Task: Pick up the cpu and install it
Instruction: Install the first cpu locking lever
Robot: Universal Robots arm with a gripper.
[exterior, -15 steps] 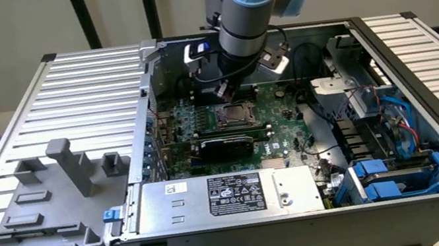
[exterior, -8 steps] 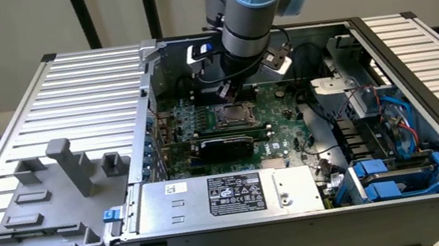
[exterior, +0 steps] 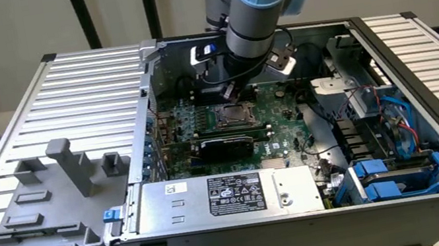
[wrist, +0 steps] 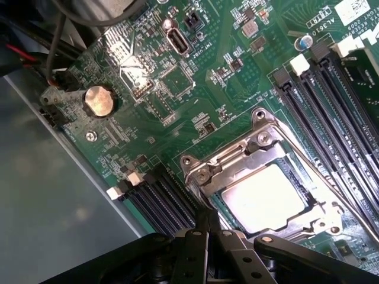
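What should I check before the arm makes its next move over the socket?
1. Cpu inside the socket frame: ok, its silver top shows within the frame.
2. Cpu lying flat and fully seated: cannot tell.
3. Gripper free of the cpu: cannot tell; its black tip sits at the frame's edge.
4. Arm over the motherboard inside the open case: ok.
5. Memory slots beside the socket empty: ok.
6. Cables by the drive bays away from the socket: ok.
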